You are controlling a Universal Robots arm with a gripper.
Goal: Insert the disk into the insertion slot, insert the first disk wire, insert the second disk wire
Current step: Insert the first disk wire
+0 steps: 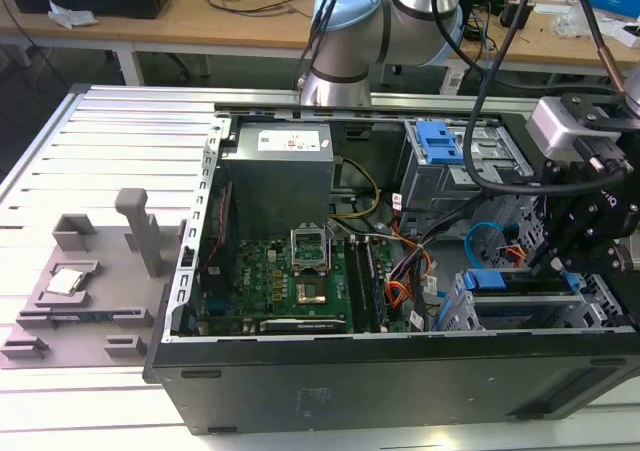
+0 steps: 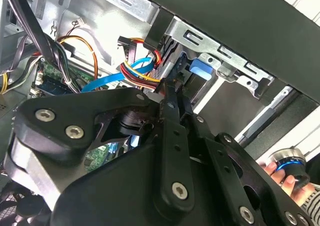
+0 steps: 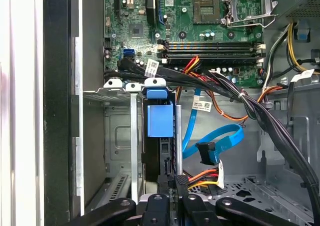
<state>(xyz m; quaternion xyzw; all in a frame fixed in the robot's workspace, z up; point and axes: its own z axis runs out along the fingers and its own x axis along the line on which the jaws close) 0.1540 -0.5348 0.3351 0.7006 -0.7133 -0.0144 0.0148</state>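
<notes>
The disk sits inside the insertion slot [image 3: 118,136], and its blue bracket [image 3: 160,118] shows at the opening. In the exterior view the slot [image 1: 462,316] lies at the case's front right corner, with the disk's blue bracket [image 1: 487,280] on top. My gripper [image 3: 175,185] is shut on the dark plug of the first disk wire, a bundle of orange, red, yellow and black wires [image 3: 204,175], right at the disk's end. The second wrist view shows the gripper [image 2: 170,96] pressing that bundle [image 2: 141,73] toward the disk. The second disk wire [image 3: 220,136], light blue, loops free beside it with its dark plug [image 3: 207,152] hanging loose.
A thick black cable bundle [image 3: 260,113] crosses above the motherboard [image 3: 200,20]. A taller grey bay with a blue latch [image 1: 437,143] stands behind the slot. A person's hand [image 2: 292,178] shows outside the case wall. A grey fixture plate [image 1: 90,281] lies at the exterior view's left.
</notes>
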